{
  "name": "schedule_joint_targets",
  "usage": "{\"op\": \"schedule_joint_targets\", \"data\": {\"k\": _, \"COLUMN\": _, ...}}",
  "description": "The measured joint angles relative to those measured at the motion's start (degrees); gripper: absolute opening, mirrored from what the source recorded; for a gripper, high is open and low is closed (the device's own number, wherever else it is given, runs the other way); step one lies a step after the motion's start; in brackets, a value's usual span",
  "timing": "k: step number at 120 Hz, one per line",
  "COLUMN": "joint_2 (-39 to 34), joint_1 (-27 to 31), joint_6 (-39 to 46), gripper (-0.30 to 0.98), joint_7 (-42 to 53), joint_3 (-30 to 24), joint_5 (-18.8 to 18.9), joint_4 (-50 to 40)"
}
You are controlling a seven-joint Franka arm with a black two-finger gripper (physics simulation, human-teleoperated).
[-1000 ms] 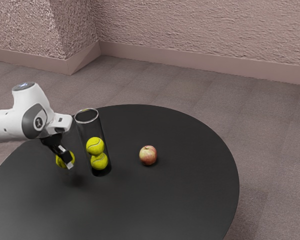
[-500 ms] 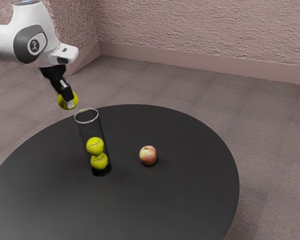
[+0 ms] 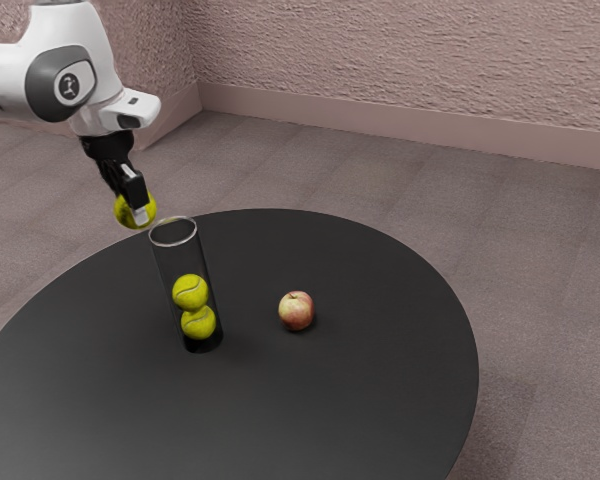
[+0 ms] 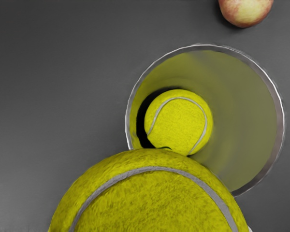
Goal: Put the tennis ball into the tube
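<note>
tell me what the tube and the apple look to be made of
The clear cylindrical tube looks like smooth, glossy plastic or glass: the yellow balls show through its wall, and its rim catches light. The round red-and-yellow apple looks like real fruit or a painted copy, with mottled, faintly shiny skin.

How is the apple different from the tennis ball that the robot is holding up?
The apple is mottled red and pale yellow, while the held ball is bright yellow with a pale seam. The apple rests on the black table, while the held ball is up in the air, gripped by the end effector. Both are roundish.
</note>
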Motion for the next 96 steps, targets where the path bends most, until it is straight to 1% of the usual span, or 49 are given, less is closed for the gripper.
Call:
{"op": "schedule_joint_targets", "data": {"k": 20, "joint_2": 0.1, "joint_1": -1.6, "joint_6": -0.1, "gripper": 0.32, "joint_7": -0.7, "joint_3": -0.1, "joint_5": 0.0, "joint_4": 0.0}}
{"op": "schedule_joint_targets", "data": {"k": 46, "joint_2": 1.0, "joint_1": -0.6, "joint_6": 0.1, "gripper": 0.32, "joint_7": -1.4, "joint_3": -2.1, "joint_5": 0.0, "joint_4": 1.5}}
{"op": "schedule_joint_targets", "data": {"k": 77, "joint_2": 1.9, "joint_1": -2.9, "joint_6": 0.2, "gripper": 0.32, "joint_7": -2.1, "joint_3": -2.3, "joint_5": -0.1, "joint_4": 1.6}}
{"op": "schedule_joint_targets", "data": {"k": 96, "joint_2": 2.0, "joint_1": -3.2, "joint_6": 0.0, "gripper": 0.48, "joint_7": -2.3, "joint_3": -2.1, "joint_5": -0.3, "joint_4": 1.5}}
